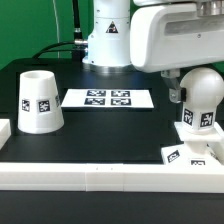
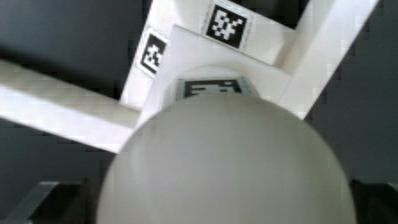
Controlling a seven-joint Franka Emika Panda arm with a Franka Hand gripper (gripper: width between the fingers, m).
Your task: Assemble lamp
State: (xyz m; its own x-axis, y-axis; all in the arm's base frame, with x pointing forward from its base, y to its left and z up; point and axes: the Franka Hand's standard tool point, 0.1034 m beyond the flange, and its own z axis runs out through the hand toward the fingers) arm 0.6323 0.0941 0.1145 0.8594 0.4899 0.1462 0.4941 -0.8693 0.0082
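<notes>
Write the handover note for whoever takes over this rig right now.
Gripper: jaws wide open on either side of the bulb, with no grip apparent.
Bulb: upright on the base, at the exterior view's right.
Shade: wide end down, standing alone at the exterior view's left.
Done: bulb set on base. Whether it is fully seated cannot be told.
Left: probably check the bulb's seating, then fetch the shade and fit it over the bulb.

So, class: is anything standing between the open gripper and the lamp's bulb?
Nothing visible does. The gripper is right at the bulb, which fills the wrist view between the open jaws. The shade stands well apart, on the exterior view's left.
</notes>
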